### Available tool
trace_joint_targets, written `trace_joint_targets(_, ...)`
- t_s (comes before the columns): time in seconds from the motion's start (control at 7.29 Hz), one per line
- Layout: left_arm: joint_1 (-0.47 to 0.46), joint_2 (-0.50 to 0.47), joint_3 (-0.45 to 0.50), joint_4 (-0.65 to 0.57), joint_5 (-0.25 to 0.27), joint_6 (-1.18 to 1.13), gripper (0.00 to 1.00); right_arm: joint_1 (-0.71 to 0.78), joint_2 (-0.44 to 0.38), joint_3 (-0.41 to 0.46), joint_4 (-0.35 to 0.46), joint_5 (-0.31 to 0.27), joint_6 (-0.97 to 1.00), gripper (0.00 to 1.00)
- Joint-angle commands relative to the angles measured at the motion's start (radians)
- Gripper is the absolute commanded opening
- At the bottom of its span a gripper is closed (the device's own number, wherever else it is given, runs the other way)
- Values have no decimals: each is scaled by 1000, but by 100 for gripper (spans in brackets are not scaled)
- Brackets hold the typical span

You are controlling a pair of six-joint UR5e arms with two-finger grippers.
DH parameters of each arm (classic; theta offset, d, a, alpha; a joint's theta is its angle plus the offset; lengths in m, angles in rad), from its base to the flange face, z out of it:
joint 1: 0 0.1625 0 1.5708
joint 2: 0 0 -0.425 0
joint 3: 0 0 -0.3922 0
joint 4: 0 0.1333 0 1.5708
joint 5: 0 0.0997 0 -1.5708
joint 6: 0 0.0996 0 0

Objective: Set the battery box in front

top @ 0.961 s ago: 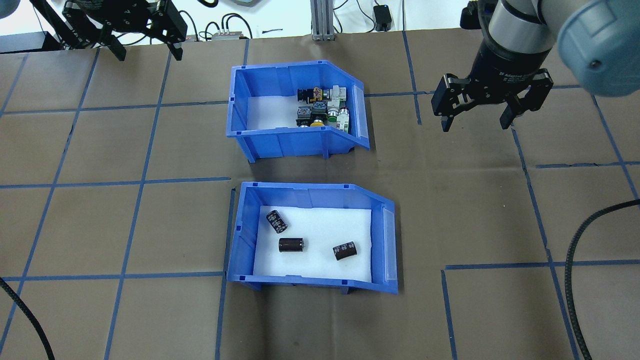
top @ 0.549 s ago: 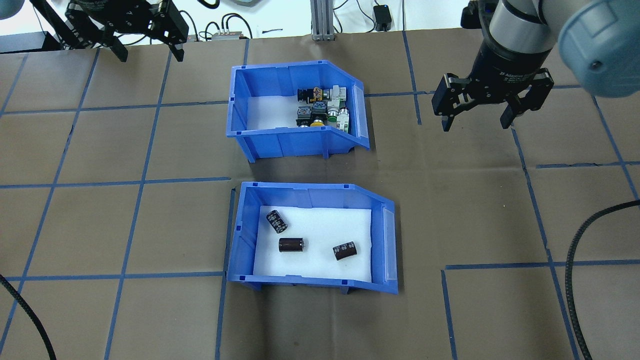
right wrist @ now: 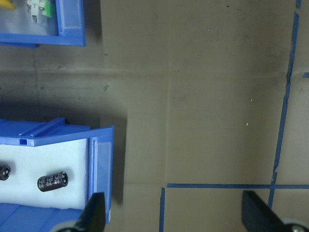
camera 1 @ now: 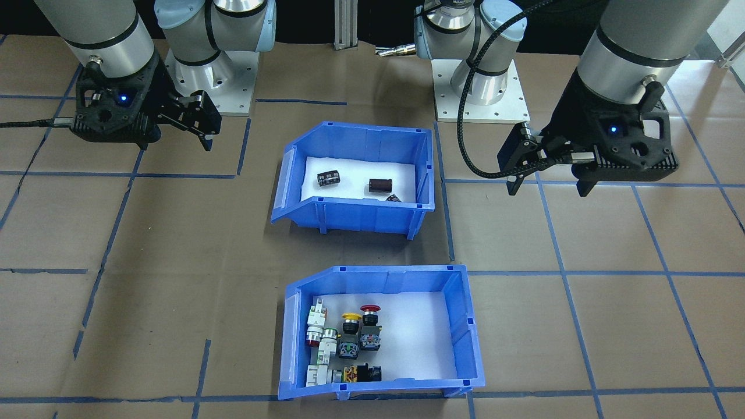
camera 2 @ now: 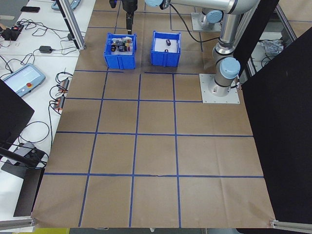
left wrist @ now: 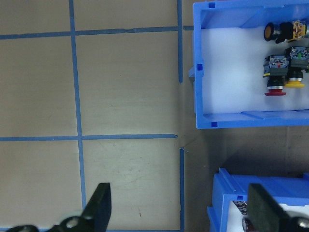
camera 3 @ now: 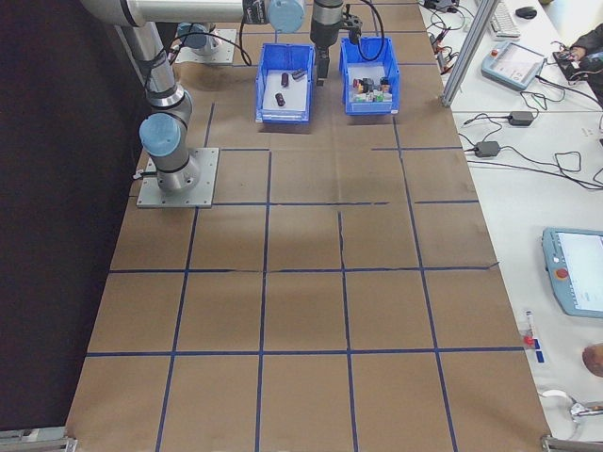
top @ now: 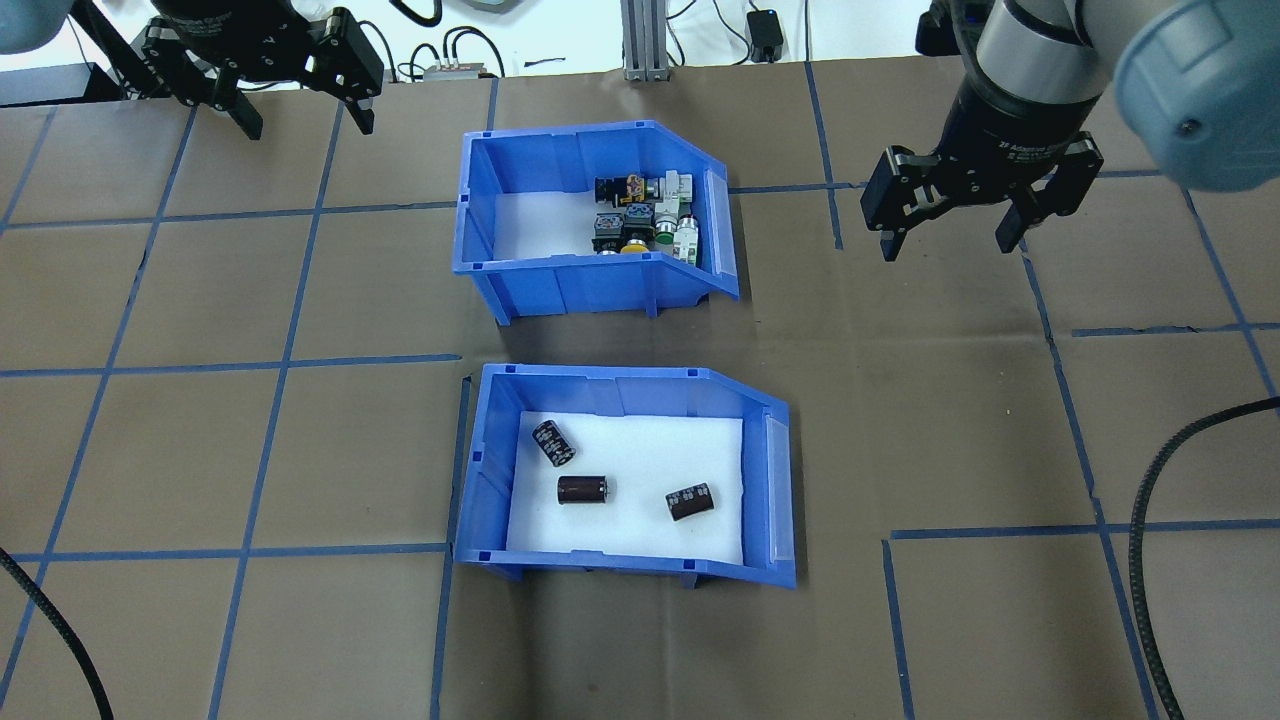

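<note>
The battery box (top: 625, 475) is sitting flat on the worktop (top: 300, 450), on the robot's near side, open top up, white liner showing. Three dark cylinders (top: 581, 489) are lying loose inside it, apart from one another. Nothing is touching the box. The switch bin (top: 590, 220), with its red, yellow and white push-buttons crowded toward one end, is standing just beyond it, farther from the robot, a strip of bare worktop between the two.

Judging progress: if "in front" means the far, operators' side, the box is not there yet and the whole carry is left; grasp, lift, move and set down are all still to do. If it means nearest the robot, the box is already placed. Cannot settle which from these views.

Left end effector (top: 290, 100) is hanging over the far left of the worktop, fingers spread wide, empty, well apart from both bins. Right end effector (top: 950, 215) is hovering to the right of the switch bin, fingers likewise spread, gripping nothing, touching nothing.
</note>
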Motion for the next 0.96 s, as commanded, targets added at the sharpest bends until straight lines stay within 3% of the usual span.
trace_joint_targets(0.0, 0, 6, -3, -16, 1, -91, 100, 3, 19, -4, -53, 3, -126, 100)
trace_joint_targets(0.27, -3, 30, -38, -16, -2, -206, 100, 12, 68, -41, -81, 26, -188, 100)
trace_joint_targets(0.41, -9, 67, -73, -17, -1, -330, 100, 26, 118, -96, -84, 84, -215, 100)
trace_joint_targets(0.82, -15, 232, -280, -14, -18, -677, 100, 114, 285, -310, -75, 82, -472, 100)
